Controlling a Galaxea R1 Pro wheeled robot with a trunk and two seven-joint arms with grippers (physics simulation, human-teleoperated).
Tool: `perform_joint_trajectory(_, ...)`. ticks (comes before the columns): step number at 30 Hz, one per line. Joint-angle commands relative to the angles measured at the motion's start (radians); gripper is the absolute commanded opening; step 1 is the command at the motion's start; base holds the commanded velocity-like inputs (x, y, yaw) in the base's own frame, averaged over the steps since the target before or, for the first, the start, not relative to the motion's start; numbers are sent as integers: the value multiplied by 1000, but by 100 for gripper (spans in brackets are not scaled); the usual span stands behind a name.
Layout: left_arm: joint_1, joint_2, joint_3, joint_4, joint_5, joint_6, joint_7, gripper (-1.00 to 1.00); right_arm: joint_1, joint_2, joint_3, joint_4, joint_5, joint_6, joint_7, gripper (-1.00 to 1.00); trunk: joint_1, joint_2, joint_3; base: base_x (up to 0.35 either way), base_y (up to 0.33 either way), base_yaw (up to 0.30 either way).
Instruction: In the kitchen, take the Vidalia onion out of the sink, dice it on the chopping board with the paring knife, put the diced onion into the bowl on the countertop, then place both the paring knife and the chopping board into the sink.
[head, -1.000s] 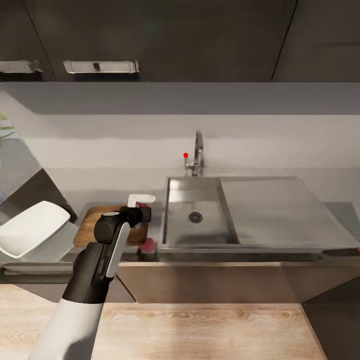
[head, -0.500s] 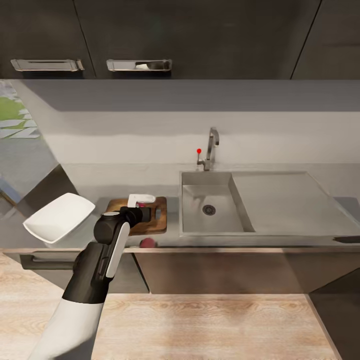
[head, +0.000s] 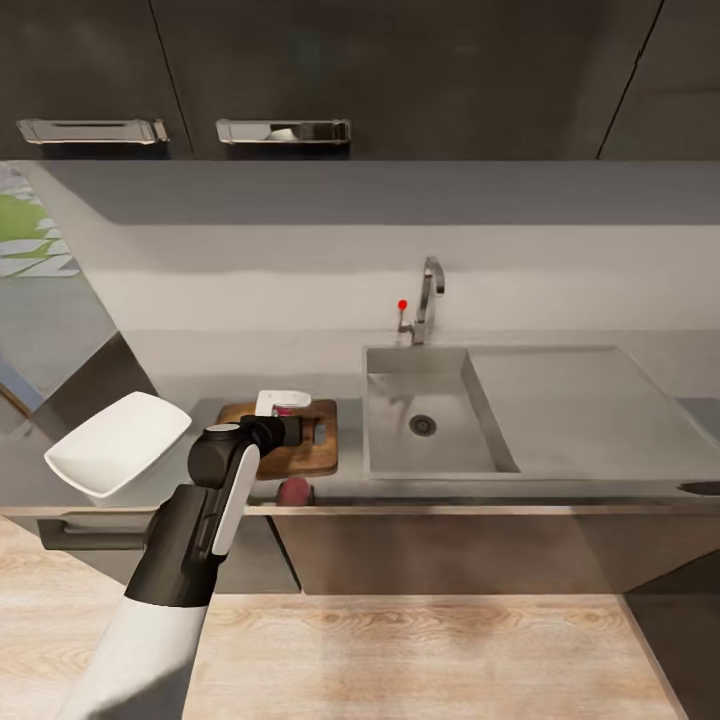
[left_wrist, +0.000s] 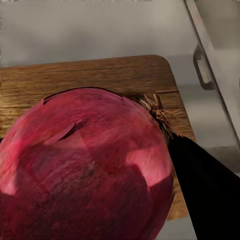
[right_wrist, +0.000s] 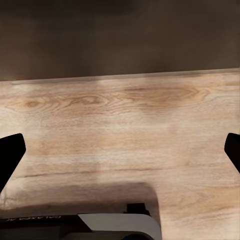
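Left wrist view shows the Vidalia onion (left_wrist: 85, 165) very big and close. It is dark red and shiny, with a dry brown tuft at one end. A black finger (left_wrist: 205, 190) of the left gripper (left_wrist: 100, 200) presses against its side, so this gripper is closed around the onion and holding it. I think the onion is held like this so it can be set down for cutting.

Under the onion is the chopping board (left_wrist: 100, 75), brown wood with lines in it. The onion hangs over the board, and I cannot tell if it touches the wood yet. In the head view the board (head: 300, 455) lies on the countertop (head: 200, 395), just beside the sink (head: 430, 425). The sink looks bare now, so the onion is already out of it.

Something small and red (head: 296, 489) shows at the front edge of the countertop, near the board. It is the onion in the left gripper, not the paring knife.

The bowl (head: 115, 445) is white and sits on the other side of the board, close by, ready for the cut pieces.

Far from all this, the right gripper (right_wrist: 120, 150) points down at the wood floor (right_wrist: 120, 120). Its two black tips are wide apart and hold nothing.
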Motion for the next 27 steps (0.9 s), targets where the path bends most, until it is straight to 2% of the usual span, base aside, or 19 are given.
perform_joint_trajectory(1, -1, 0, -1, -1, 8, 4, 9, -100, 0, 0, 1, 1, -3, -3, -2, 100, 1, -2, -2, 103, 30, 0)
perform_joint_trajectory(8, -1, 10, -1, -2, 8, 4, 9, -100, 0, 0, 1, 0, -3, -3, -2, 100, 1, -2, -2, 27, 60, 0)
perform_joint_trajectory(27, -1, 11, -2, 1, 8, 4, 9, -100, 0, 0, 1, 0, -3, -7, -2, 100, 1, -2, -2, 0, 22, 0)
